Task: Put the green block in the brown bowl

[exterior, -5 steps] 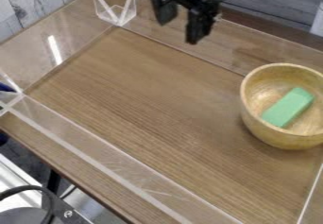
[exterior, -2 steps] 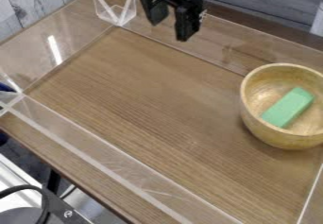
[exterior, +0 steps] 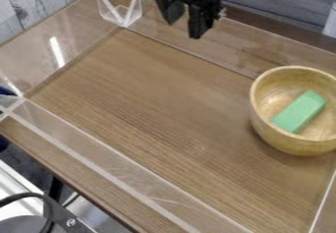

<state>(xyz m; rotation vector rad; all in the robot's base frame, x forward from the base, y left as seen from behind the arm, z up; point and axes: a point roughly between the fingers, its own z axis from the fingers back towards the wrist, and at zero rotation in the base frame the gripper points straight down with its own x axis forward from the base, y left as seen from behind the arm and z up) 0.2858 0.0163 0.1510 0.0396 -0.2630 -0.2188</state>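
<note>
The green block lies inside the brown bowl, at the right edge of the frame, a little below mid-height. It rests tilted on the bowl's smooth yellowish inside, its long side running from lower left to upper right (one end leans toward the far wall of the bowl). The bowl sits on the wooden table, near the right side of a low clear plastic wall that fences the table surface on all sides.

The gripper hangs at the top centre of the frame, well apart from the bowl and above the far edge of the fenced area. It is dark, points steeply downward, and holds nothing. Its two fingers show a visible gap between them, so they stand apart, though not widely.
</note>
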